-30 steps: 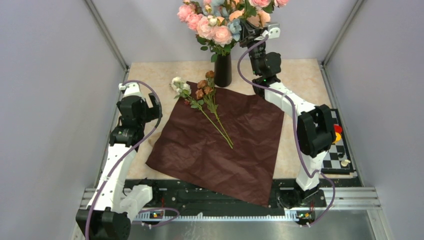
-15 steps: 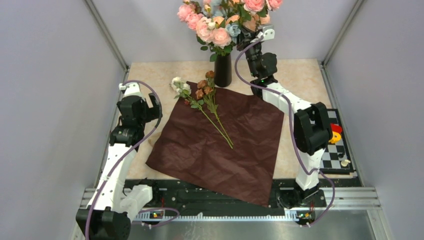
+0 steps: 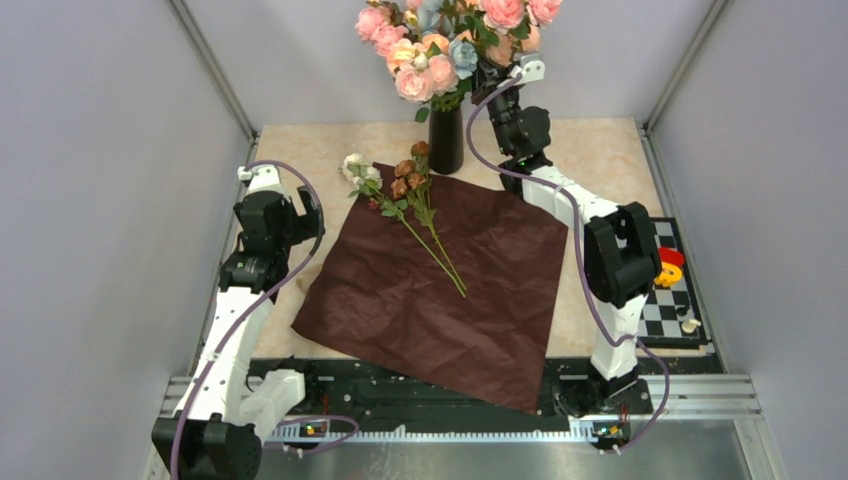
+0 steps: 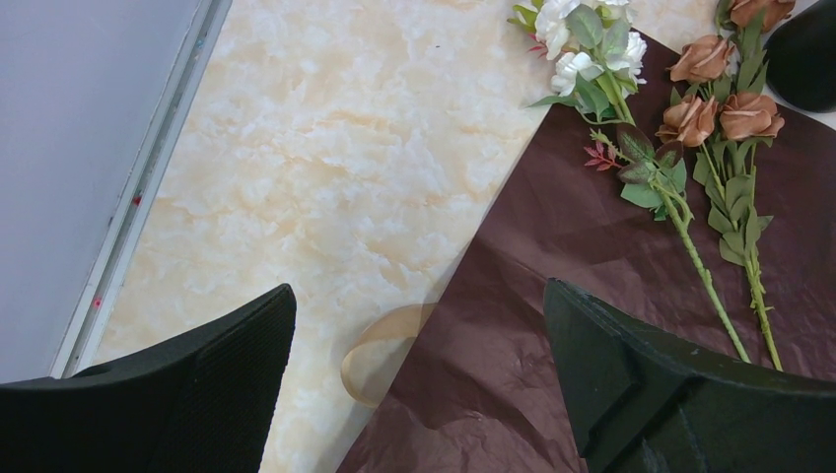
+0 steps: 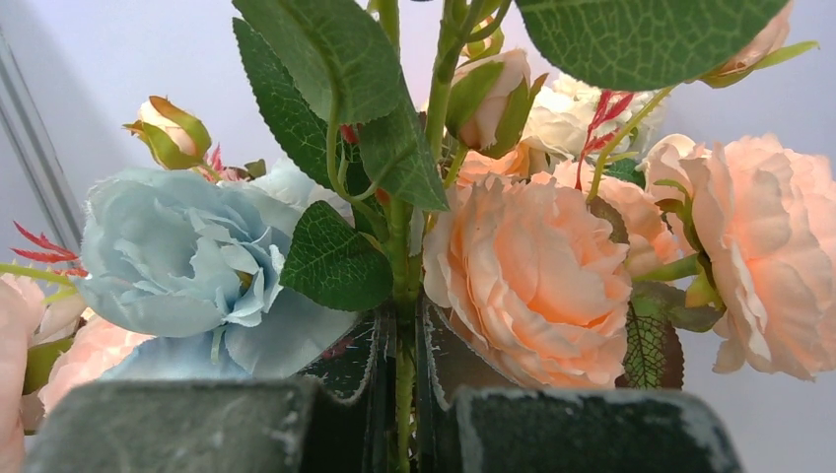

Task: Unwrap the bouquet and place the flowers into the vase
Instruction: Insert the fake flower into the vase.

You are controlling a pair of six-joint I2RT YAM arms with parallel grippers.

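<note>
With your left claw point(image 4: 419, 296) spread wide over the counter point(image 4: 325, 148) beside the paper point(image 3: 440, 290) where the flowers point(image 3: 415, 205) lie, guide the stem point(image 5: 399, 266) clamped in your right claw point(image 5: 404, 394) straight down into the vase point(image 3: 446, 140), releasing only once seated.

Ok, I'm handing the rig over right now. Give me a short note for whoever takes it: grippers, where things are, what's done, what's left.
Grippers: left gripper open and empty, over the left edge of the paper, by the loose ribbon. The right gripper is shut on a green stem among the blooms above the vase.
Done: paper untied and spread flat.
Left: two flower stems lie on the paper near the vase. Whether the held stem sits in the neck is hidden; probably seat it, then bring those two.
</note>
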